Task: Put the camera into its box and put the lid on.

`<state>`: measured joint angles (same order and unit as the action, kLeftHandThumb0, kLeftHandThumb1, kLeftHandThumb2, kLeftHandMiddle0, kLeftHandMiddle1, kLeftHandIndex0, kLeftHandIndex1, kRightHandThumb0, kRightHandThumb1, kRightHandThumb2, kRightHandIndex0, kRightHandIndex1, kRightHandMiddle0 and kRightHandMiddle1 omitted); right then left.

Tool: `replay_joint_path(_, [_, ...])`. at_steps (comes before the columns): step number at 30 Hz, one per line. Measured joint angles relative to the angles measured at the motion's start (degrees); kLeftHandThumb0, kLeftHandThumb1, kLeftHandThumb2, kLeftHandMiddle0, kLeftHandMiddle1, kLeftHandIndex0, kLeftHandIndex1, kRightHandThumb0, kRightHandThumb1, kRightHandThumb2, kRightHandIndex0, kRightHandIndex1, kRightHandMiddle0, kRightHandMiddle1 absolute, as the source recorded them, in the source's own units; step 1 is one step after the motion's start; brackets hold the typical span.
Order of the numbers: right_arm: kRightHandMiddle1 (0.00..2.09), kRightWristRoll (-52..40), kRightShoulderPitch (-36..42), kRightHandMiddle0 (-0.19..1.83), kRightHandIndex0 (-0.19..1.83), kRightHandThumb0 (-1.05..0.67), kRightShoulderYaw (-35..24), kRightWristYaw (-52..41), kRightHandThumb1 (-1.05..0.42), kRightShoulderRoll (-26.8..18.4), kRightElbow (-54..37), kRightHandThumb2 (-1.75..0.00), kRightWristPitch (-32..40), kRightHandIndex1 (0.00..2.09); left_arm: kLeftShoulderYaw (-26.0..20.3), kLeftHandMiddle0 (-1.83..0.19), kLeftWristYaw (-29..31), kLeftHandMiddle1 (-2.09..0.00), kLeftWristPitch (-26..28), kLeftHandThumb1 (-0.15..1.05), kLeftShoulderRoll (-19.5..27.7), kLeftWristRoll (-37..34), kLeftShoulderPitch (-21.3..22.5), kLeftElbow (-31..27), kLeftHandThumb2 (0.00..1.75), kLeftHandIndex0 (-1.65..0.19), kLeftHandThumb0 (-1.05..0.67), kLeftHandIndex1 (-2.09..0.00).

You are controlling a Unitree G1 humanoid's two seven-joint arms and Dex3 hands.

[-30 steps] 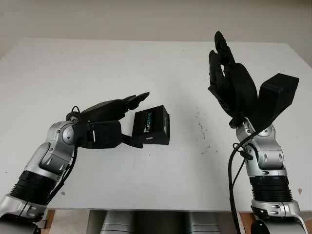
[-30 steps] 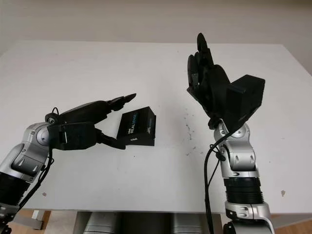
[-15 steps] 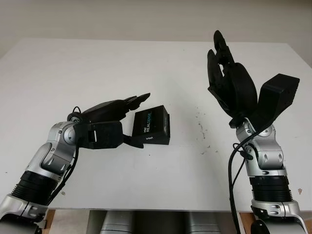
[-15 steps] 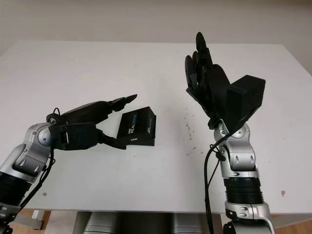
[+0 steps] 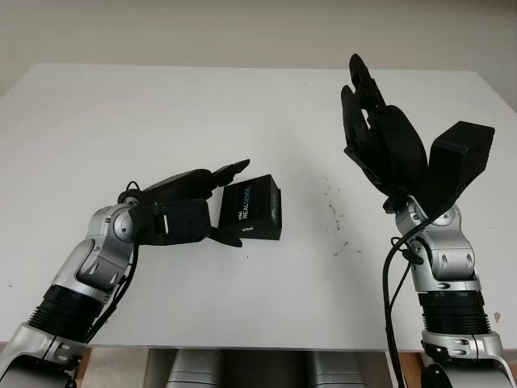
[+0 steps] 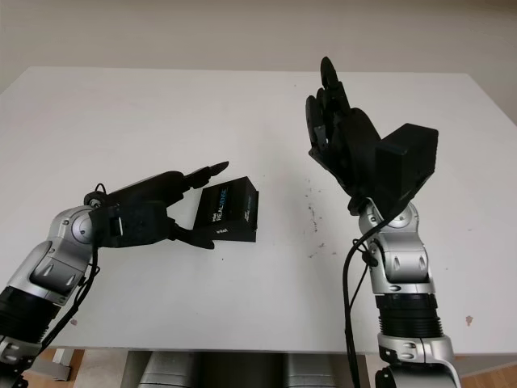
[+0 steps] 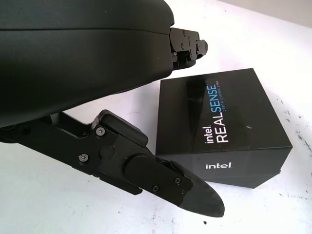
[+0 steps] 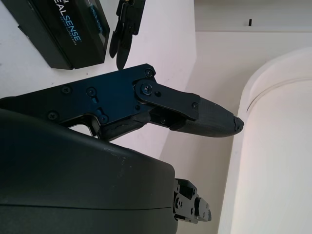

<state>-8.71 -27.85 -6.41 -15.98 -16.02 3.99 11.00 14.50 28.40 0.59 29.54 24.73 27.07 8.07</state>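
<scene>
A black camera box (image 5: pixel 252 208) printed "Intel RealSense" lies closed on the white table (image 5: pixel 145 113), lid on. No camera is to be seen outside it. My left hand (image 5: pixel 232 204) is open at the box's left side, its upper fingers (image 7: pixel 187 46) by the far corner and its thumb (image 7: pixel 195 195) by the near corner. I cannot tell whether they touch the box. My right hand (image 5: pixel 370 113) is open and raised upright above the table, well to the right of the box. The right wrist view shows only part of the box (image 8: pixel 63 29), at its top left edge.
A few small dark specks (image 5: pixel 331 212) mark the table to the right of the box. The table's front edge (image 5: pixel 258 349) runs close below both arms.
My left hand has crept a little to the right, closer around the box's left side. The right hand has drifted slightly left; the box has not moved.
</scene>
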Motion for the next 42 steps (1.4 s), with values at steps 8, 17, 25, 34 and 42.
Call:
replay_joint_path(8, [0.04, 0.39, 0.01, -0.14, -0.19, -0.7, 0.11, -0.15, -1.05, -0.4, -0.7, -0.74, 2.51, 0.01, 0.36, -0.19, -0.85, -0.09, 1.76, 0.85, -0.61, 1.11, -0.64, -1.12, 0.04, -0.05, -0.67, -0.1])
replay_joint_path(17, [0.05, 0.66, 0.01, -0.13, -0.19, -0.68, 0.02, -0.26, -1.05, -0.97, -2.29, -0.73, 3.75, 0.0, 0.36, -0.38, -5.01, -0.2, -1.71, 0.82, -1.58, 0.41, -1.32, -0.91, 0.05, -0.23, -0.55, -0.2])
replay_joint_path(25, [0.06, -0.7, 0.01, -0.11, -0.19, -0.7, -0.22, -0.61, -1.05, -0.97, -2.28, -0.7, 4.19, 0.02, 0.35, -0.29, -11.21, -1.02, -7.26, 0.91, -2.19, 1.11, -1.53, 1.71, 0.06, -0.19, -0.34, -0.84])
replay_joint_path(34, [0.07, -0.63, 0.04, -0.08, -0.17, -0.7, -0.11, -0.82, -1.05, -0.97, -2.55, -0.71, 5.21, 0.04, 0.0, -0.31, -14.06, -1.37, -9.59, 1.02, -2.5, 0.91, -1.82, 2.68, 0.06, -0.27, -0.16, -1.17])
replay_joint_path(42, [0.07, -0.64, 0.54, -0.08, -0.16, -0.71, -0.07, -1.21, -1.05, -0.97, -2.9, -0.72, 5.2, 0.05, -0.12, -0.24, -16.79, -1.57, -11.08, 1.05, -3.12, 1.04, -2.23, 3.95, 0.06, -0.19, -0.14, -1.33])
